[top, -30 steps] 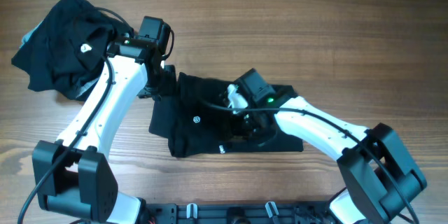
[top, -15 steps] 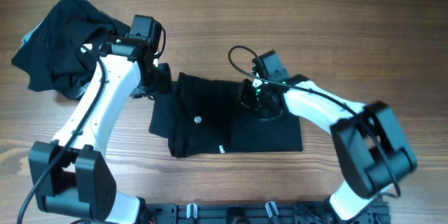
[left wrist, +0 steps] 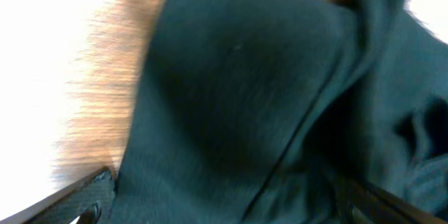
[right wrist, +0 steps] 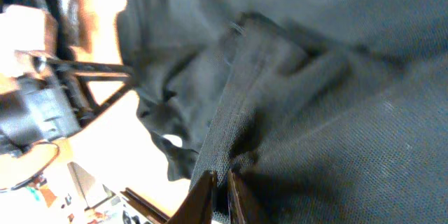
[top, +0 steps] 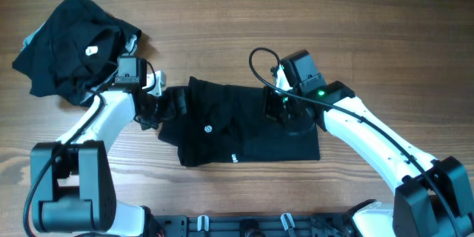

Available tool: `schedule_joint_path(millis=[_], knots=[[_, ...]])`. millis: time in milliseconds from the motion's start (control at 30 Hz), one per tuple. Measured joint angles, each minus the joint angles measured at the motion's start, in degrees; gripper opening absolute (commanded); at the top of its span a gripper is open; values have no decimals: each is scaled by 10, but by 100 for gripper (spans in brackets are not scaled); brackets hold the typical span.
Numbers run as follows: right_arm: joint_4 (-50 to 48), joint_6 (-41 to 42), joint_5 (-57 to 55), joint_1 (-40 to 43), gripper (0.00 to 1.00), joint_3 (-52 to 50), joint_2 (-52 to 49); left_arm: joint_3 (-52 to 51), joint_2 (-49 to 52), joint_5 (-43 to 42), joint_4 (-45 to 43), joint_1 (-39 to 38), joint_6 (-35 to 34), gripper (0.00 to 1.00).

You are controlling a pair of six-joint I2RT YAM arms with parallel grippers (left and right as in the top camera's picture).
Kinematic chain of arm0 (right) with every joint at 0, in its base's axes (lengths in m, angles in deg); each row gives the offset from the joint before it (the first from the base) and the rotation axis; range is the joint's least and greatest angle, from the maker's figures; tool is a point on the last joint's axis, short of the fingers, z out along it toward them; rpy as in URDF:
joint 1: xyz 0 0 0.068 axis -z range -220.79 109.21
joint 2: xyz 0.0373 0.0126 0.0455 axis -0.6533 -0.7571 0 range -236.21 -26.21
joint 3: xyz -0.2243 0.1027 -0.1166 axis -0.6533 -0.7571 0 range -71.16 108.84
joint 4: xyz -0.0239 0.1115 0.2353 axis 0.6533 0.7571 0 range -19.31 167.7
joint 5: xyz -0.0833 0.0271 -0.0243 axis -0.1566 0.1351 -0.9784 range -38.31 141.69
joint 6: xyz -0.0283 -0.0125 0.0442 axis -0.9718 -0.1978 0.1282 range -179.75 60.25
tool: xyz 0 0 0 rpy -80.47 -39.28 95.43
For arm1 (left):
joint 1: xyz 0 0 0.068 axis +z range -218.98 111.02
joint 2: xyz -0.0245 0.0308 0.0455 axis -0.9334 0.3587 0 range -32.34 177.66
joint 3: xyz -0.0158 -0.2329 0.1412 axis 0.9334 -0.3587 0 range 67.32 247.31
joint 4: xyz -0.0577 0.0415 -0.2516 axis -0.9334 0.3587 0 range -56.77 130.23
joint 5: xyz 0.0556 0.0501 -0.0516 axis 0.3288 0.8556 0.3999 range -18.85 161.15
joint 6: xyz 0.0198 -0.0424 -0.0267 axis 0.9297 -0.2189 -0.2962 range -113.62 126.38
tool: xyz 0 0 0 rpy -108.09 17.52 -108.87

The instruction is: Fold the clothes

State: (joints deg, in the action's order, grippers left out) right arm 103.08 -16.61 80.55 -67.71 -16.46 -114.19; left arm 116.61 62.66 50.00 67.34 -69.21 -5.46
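Note:
A black garment [top: 237,129] lies folded into a rough rectangle at the table's middle, with a small white logo [top: 209,127] on it. My left gripper [top: 172,105] hangs over its left edge, open. In the left wrist view the fingers [left wrist: 84,196] stand far apart at the bottom corners and dark fabric [left wrist: 231,98] fills the space between. My right gripper [top: 275,109] hovers above the garment's upper right part. In the right wrist view its jaws [right wrist: 220,185] are nearly together, holding nothing.
A crumpled pile of black clothes [top: 67,44] with a white label [top: 92,50] lies at the far left corner. Bare wooden table [top: 370,29] spreads behind and to the right. The arms' base rail [top: 244,226] runs along the front edge.
My left gripper has opened wide and dropped toward the garment's left edge. My right gripper has moved from the garment's middle up and to the right, leaving the fabric where it was.

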Motion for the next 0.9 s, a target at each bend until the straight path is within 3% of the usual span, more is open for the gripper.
schedule_joint_path(millis=[67,133,167,233,300,367,433,500,567,700,733,767,867,900], knots=[[72,0,-28,0,11,2,-8,-26,-11,-52,-43,0,27,100],[72,-12,-48,0,27,2,-41,-43,-15,-89,-71,0,39,100],[27,-43,-42,0,37,0,-56,-48,-16,-102,-77,0,43,100],[-75,-119,12,0,43,-4,-59,-54,-16,-120,-81,0,51,100],[-137,-137,51,-1,50,-3,-56,-55,-16,-127,-82,1,52,100],[-212,-139,66,-1,66,-5,-54,-57,-16,-131,-85,1,52,100],[-256,-129,73,1,64,-2,-52,-57,-16,-132,-85,1,52,100],[-195,-104,76,23,62,3,-49,-57,-16,-133,-85,1,52,100],[-63,-97,77,65,58,15,-46,-59,-16,-137,-85,2,56,100],[96,-138,41,133,58,19,-43,-69,-8,-214,-83,2,112,99],[104,-149,36,137,58,19,-43,-72,-5,-226,-82,2,124,96],[105,-166,28,141,58,19,-43,-73,-4,-231,-80,1,137,83],[105,-178,21,141,58,19,-43,-77,-2,-216,-77,-17,146,35],[105,-179,19,141,58,19,-43,-80,1,-213,-85,-27,142,24]])
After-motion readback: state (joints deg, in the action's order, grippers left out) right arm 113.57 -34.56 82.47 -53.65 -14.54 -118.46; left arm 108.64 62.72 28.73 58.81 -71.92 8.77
